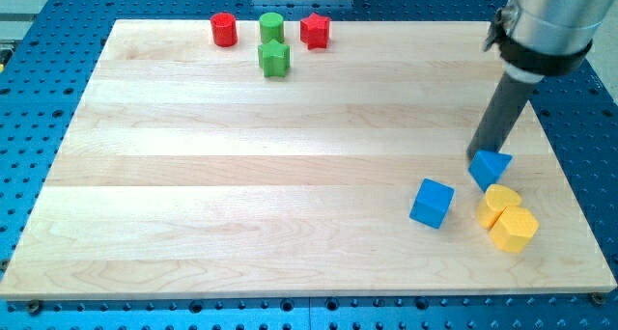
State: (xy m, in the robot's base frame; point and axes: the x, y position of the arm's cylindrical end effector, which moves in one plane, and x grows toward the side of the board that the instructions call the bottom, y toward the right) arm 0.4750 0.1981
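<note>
My dark rod comes down from the view's upper right, and my tip (480,152) rests at the top edge of a blue triangular block (490,168), touching it or nearly so. Just below that block lie two yellow blocks: a heart-like one (500,202) and a hexagonal one (514,229), pressed together. A blue cube (432,203) sits to the left of them, apart from the tip.
Near the wooden board's (241,176) top edge stand a red cylinder (224,29), a green cylinder (271,26), a red star-shaped block (315,30) and a green star-shaped block (274,58). A blue perforated table surrounds the board.
</note>
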